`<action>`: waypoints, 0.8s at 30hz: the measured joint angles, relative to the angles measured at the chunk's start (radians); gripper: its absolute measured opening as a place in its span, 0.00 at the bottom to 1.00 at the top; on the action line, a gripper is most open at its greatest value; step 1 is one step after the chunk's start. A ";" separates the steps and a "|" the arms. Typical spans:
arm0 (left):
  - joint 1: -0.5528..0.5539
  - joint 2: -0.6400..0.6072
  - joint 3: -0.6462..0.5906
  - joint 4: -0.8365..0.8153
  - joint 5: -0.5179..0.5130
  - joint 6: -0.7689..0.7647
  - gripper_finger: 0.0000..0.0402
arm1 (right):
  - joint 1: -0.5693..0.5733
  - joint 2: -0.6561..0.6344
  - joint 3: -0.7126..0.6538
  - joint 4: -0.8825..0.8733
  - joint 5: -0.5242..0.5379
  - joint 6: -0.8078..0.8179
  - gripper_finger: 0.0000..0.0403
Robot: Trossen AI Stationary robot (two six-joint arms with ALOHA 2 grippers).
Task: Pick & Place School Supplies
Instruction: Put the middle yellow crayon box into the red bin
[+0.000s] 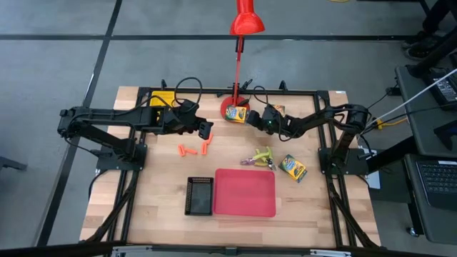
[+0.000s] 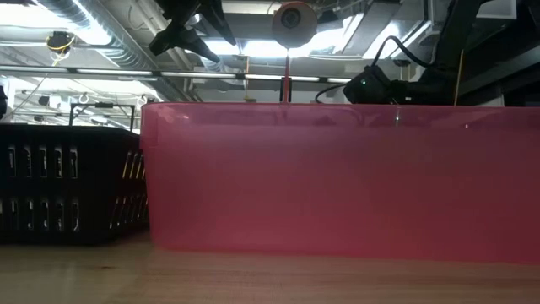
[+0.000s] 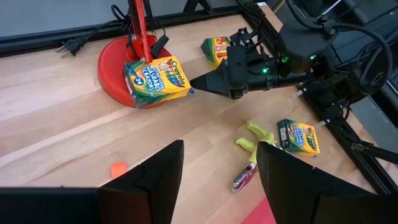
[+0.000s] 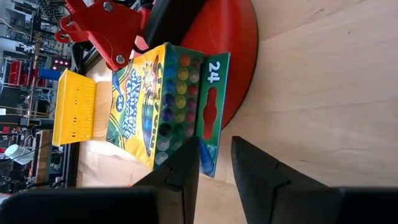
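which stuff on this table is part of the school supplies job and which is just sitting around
Job: crayon box on lamp base, crayon box at the back, crayon box near right arm, orange sticks, scissors.

Lying about: lamp, red tray, black tray, yellow tray.

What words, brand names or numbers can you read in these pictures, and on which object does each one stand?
"Crayola": front of the crayon box leaning on the red lamp base.
"24": the same box, on its end flap in the right wrist view and its front corner in the left wrist view.
Second crayon box behind the right gripper: print too blurred.
Third crayon box by the scissors-like tool: print too small.
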 joint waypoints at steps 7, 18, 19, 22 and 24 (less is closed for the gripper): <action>0.000 0.000 0.000 0.001 0.000 0.008 0.50 | 0.015 0.001 0.001 0.011 -0.004 0.003 0.24; 0.000 0.000 0.000 0.009 0.026 0.017 0.50 | 0.024 0.049 0.032 -0.004 0.009 -0.003 0.24; 0.000 0.000 0.000 0.009 0.027 0.017 0.50 | 0.027 0.051 0.039 -0.011 0.017 -0.011 0.24; 0.000 0.000 0.000 0.009 0.032 0.017 0.50 | 0.028 0.057 0.058 -0.023 0.026 -0.026 0.24; 0.000 0.000 0.000 0.009 0.034 0.019 0.50 | 0.020 0.058 0.060 -0.021 0.018 -0.023 0.24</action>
